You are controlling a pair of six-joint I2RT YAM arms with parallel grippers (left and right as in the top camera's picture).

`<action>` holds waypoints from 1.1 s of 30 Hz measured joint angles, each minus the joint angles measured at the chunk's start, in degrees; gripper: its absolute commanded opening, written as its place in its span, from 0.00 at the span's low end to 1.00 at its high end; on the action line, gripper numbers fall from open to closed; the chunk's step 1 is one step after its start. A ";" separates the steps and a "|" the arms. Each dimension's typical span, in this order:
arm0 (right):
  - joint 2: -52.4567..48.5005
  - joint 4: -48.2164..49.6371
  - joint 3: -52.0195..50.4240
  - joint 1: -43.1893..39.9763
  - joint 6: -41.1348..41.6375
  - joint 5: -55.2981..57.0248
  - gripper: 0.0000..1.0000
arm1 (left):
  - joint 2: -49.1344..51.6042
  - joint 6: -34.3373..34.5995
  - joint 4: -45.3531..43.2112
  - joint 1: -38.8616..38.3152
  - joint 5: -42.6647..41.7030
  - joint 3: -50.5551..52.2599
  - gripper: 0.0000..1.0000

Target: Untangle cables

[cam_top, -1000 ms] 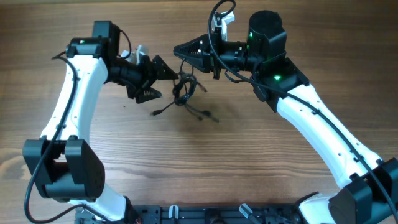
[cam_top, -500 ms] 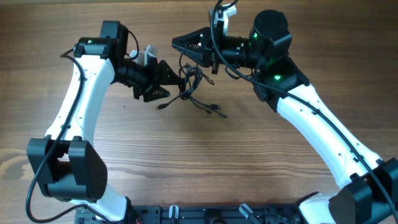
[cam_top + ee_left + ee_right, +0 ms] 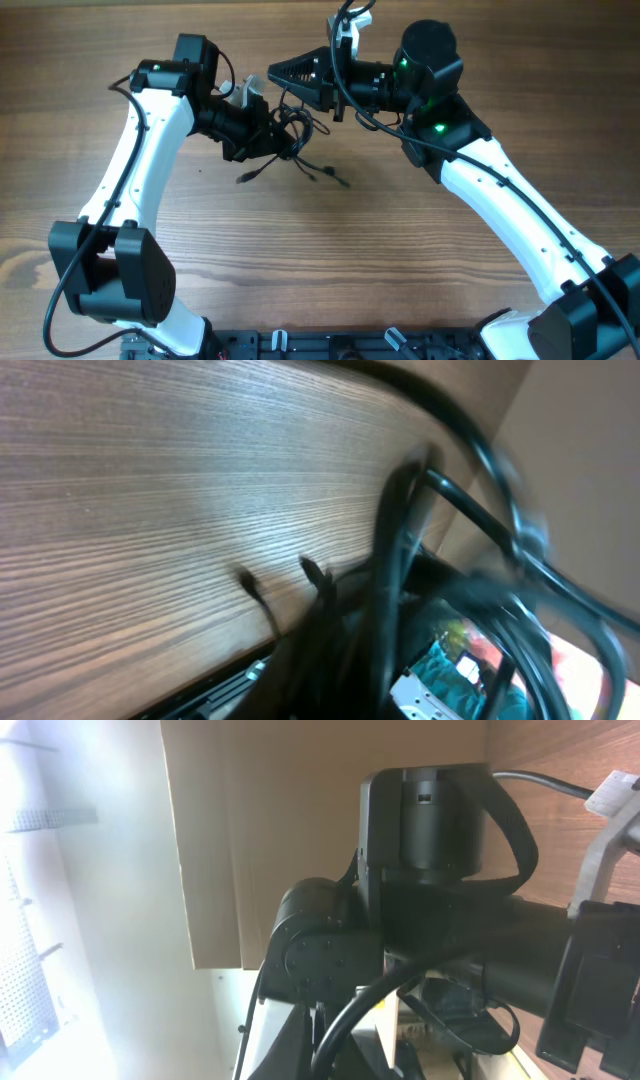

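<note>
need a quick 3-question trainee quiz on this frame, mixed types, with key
1. True or false: the cables lie spread out in separate straight lines.
2. The left gripper is: A) open, high above the table; B) shut on the bunch of cables; C) out of the overhead view.
3. Fill in: the table has a ___ surface.

Key: 1 false, they are bunched together. 2 B. 3 wood.
</note>
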State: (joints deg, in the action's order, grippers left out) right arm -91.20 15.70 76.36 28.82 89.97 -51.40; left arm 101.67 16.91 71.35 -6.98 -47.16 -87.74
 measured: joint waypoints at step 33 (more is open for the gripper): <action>-0.90 -59.39 0.72 -5.01 -50.45 28.02 0.96 | -1.16 6.60 -4.17 -0.46 22.18 -0.70 0.86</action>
State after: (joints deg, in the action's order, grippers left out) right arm -92.09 -43.68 77.08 23.81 39.53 -23.38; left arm 100.51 23.51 67.18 -7.44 -24.97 -88.44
